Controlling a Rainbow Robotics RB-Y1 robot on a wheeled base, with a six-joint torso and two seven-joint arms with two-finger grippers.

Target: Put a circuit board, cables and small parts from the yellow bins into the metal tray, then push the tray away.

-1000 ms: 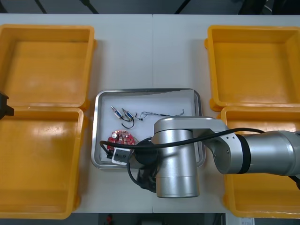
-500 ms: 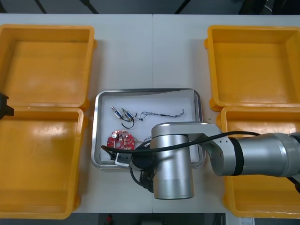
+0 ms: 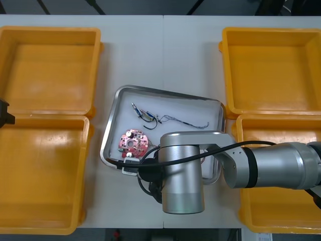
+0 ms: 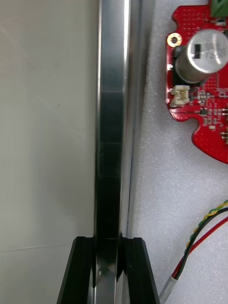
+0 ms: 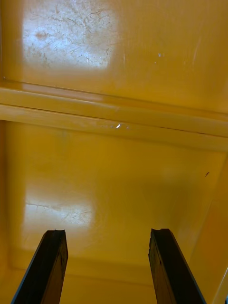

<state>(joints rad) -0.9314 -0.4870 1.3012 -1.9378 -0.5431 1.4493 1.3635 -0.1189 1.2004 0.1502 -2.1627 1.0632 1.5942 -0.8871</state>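
The right end effector (image 4: 109, 247) is at the near left corner of the metal tray (image 3: 185, 106), under the silver wrist of the right arm, which reaches in from the right across the near right yellow bin (image 3: 273, 213). In the right wrist view its two black fingers (image 4: 83, 266) are closed on the tray's shiny rim (image 4: 111, 142), one on the outer side and one on the inner, with the rim standing between them. On the outer side of the rim lies the bare bench (image 4: 47, 118); on the inner side is the tray's white floor.

The tray sits askew on the bench (image 3: 160, 55) between the bins, its sides not square with the bench edges and its far right corner close to the far right yellow bin (image 3: 273, 70). Inside it, the round red circuit board (image 3: 131, 142) lies near the left wall, close to the gripped corner. A red and yellow cable (image 4: 204, 232) runs over the white floor just beside the inner finger. Farther in, small metal parts (image 3: 143, 114) lie beside a thin dark cable (image 3: 185, 121) that trails toward the right wall.

The left end effector (image 5: 107, 237) is parked at the left edge of the bench, where the far left yellow bin (image 3: 50, 70) meets the near left yellow bin (image 3: 40, 175). Its fingers stand wide apart and hold nothing.
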